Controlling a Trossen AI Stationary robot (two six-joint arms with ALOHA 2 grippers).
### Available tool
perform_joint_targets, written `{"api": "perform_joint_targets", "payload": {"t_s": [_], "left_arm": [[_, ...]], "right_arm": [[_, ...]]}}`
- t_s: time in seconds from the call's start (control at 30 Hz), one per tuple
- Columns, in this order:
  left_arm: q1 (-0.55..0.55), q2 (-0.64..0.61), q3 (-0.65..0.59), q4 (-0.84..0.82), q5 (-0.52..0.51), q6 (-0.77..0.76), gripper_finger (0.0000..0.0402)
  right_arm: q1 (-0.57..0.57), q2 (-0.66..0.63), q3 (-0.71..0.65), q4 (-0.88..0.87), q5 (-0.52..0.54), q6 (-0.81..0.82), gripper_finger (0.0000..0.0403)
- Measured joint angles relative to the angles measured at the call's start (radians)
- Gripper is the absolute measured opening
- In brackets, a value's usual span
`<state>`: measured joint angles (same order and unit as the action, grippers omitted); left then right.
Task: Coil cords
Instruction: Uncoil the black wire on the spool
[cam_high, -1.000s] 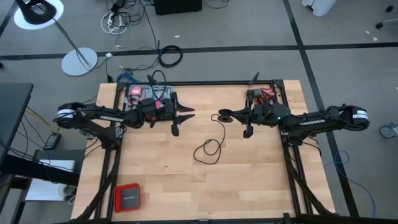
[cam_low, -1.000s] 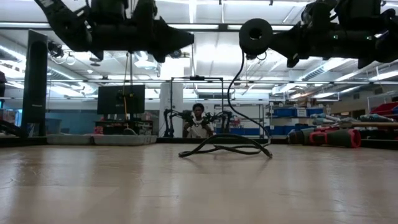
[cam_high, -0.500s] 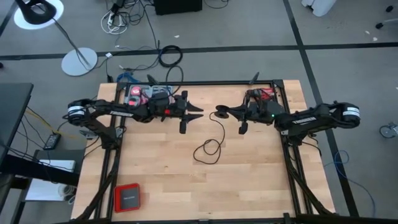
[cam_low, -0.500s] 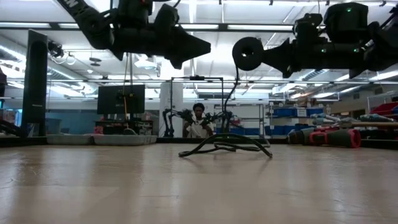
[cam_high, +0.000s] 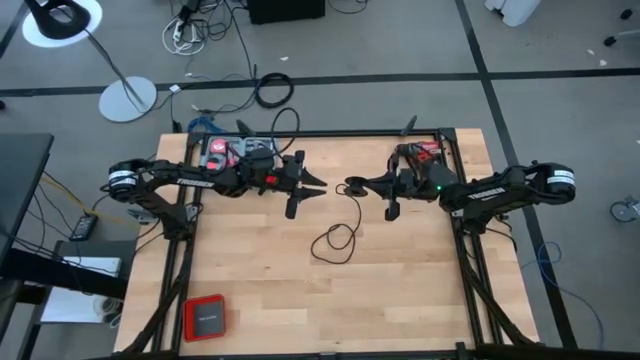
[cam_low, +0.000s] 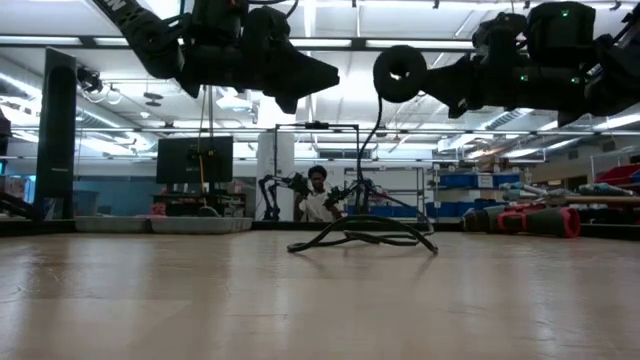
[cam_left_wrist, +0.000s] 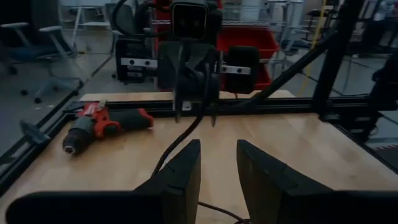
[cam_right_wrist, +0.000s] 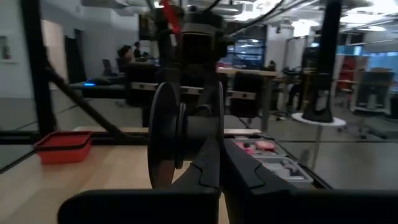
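The thin black cord (cam_high: 335, 243) lies in a loose loop on the wooden table (cam_high: 260, 290), and one strand rises to my right gripper (cam_high: 352, 187). That gripper is level above the table's middle and shut on the rim of a small black spool. In the low view the loop (cam_low: 362, 237) rests flat on the table. My left gripper (cam_high: 320, 185) is level and open, and points at the right gripper across a short gap. It touches nothing. In the left wrist view the hanging strand (cam_left_wrist: 186, 130) shows ahead of the open fingers (cam_left_wrist: 217, 165). My right gripper pinches the black spool by its rim between its two shut fingers, which come level from the table's right. The spool stands on edge just past the fingertips. The strand (cam_low: 378, 130) hangs slack below, and the rest lies on the table.
A red drill (cam_left_wrist: 102, 124) lies at the far right behind the right gripper. A tray of pink and red parts (cam_high: 230, 152) sits at the far left. A flat red box (cam_high: 205, 317) lies near the front left corner. Bare wood surrounds the loop.
My left gripper has gone toward the table's right, closing on the right gripper. My right gripper has edged a little left and down with the spool. The loop on the table has stayed put.
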<state>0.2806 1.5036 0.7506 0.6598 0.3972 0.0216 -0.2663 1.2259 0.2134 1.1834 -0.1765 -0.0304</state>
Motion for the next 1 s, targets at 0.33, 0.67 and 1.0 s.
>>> {"api": "perform_joint_targets", "payload": {"t_s": [0.33,0.67,1.0], "left_arm": [[-0.002,0.000,0.000,-0.001,0.035,-0.002,0.0106],[-0.034,0.000,0.000,-0.098,0.034,0.031,0.0106],[-0.034,0.000,-0.001,-0.121,0.031,0.032,0.0106]], "right_arm": [[0.018,0.042,0.000,-0.006,-0.052,-0.006,0.0000],[0.057,0.062,0.000,-0.075,-0.059,-0.243,0.0000],[0.138,0.062,0.000,-0.197,0.079,-0.687,0.0000]]}}
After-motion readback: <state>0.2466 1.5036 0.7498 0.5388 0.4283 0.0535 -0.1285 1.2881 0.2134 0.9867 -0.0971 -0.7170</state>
